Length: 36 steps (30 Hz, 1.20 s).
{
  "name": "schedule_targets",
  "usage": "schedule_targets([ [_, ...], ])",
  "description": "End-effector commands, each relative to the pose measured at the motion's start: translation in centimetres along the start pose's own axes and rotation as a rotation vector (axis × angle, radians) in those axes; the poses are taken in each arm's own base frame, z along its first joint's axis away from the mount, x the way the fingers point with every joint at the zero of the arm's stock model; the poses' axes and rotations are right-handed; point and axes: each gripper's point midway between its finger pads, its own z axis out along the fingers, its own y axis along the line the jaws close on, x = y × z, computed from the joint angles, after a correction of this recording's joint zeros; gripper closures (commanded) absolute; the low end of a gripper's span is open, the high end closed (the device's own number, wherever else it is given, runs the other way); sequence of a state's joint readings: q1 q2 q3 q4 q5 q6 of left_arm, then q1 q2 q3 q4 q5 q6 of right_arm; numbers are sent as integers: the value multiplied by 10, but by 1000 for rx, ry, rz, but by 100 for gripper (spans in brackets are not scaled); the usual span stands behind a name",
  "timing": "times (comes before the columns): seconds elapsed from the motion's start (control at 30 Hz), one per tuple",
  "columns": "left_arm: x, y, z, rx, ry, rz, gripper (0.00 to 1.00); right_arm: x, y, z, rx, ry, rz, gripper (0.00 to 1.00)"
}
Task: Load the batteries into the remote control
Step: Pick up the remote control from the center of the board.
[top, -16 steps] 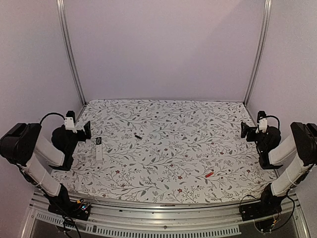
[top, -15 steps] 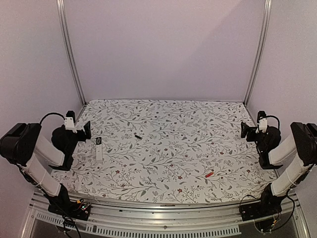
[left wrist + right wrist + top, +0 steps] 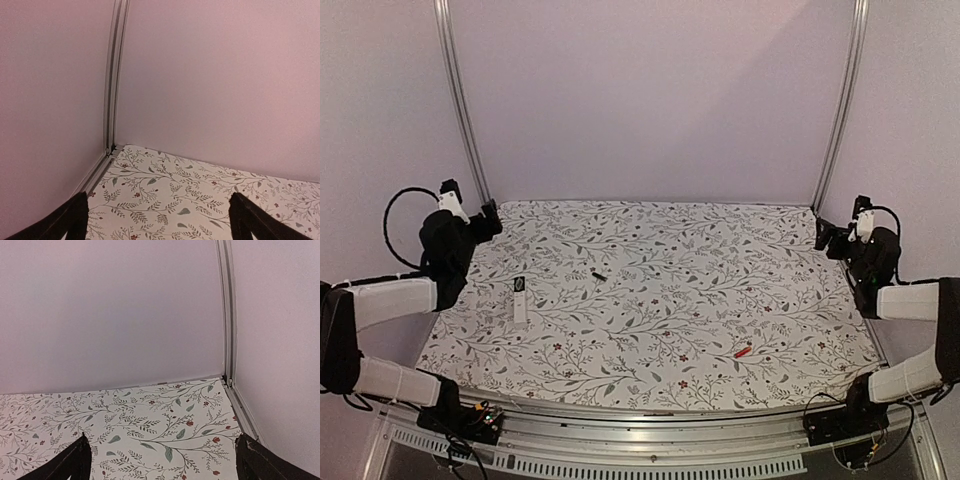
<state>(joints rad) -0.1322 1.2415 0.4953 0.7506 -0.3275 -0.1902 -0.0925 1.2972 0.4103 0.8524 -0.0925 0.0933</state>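
The remote control [image 3: 521,298], a slim white bar with a dark patch at its far end, lies on the floral table cover at the left. A black battery [image 3: 600,275] rests to its right, toward the middle. A red-orange battery [image 3: 744,351] lies near the front right. My left gripper [image 3: 486,216] hangs open high above the left edge, about as far back as the remote. My right gripper [image 3: 826,236] hangs open high above the right edge. Both wrist views show only bare cover between the spread fingertips [image 3: 72,220] [image 3: 75,462]; neither the remote nor a battery appears there.
Pale walls close in the back and both sides, with aluminium posts [image 3: 460,110] [image 3: 842,110] in the far corners. A metal rail [image 3: 620,425] runs along the near edge, where the arm bases sit.
Both arms have risen almost straight up; the grippers now sit higher. The remote and both batteries have not moved.
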Motion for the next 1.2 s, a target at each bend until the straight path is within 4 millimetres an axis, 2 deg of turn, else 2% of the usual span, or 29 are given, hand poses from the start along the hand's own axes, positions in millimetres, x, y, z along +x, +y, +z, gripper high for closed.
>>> schedule_targets([
  [0.0, 73, -28, -25, -62, 422, -70, 1, -12, 34, -2, -118, 100, 152, 1],
  [0.07, 97, -43, -44, -48, 541, -38, 0, -19, 53, -2, -118, 143, 149, 1],
  [0.1, 108, -44, -52, -58, 599, -14, 0, -22, 63, -2, -121, 167, 142, 1],
  [0.2, 135, -31, -66, -120, 732, 34, 0, -18, 90, -4, -152, 267, 126, 4],
  [0.33, 162, -30, -75, -126, 838, 49, 0, -6, 123, -15, -184, 400, 77, 5],
  [0.47, 187, -27, -78, -147, 878, 36, 0, -11, 132, -28, -190, 414, 84, 6],
  [0.53, 203, -31, -78, -127, 913, 25, 1, -23, 134, -38, -201, 388, 98, 7],
  [0.63, 223, -28, -77, -160, 948, 29, 11, -34, 132, -47, -200, 369, 113, 7],
  [0.73, 234, -22, -75, -203, 948, 22, 15, -41, 133, -56, -209, 362, 123, 8],
  [0.87, 247, -27, -74, -192, 979, 16, 18, -42, 131, -60, -207, 360, 120, 8],
  [0.93, 251, -27, -74, -188, 987, 16, 28, -42, 132, -60, -208, 360, 126, 8],
  [1.03, 252, -27, -78, -179, 990, 6, 51, -42, 135, -57, -220, 366, 138, 9],
  [1.1, 247, -31, -80, -157, 986, -19, 70, -41, 137, -55, -222, 375, 142, 9],
  [1.17, 237, -36, -79, -134, 964, -56, 94, -40, 140, -52, -223, 385, 140, 9],
])
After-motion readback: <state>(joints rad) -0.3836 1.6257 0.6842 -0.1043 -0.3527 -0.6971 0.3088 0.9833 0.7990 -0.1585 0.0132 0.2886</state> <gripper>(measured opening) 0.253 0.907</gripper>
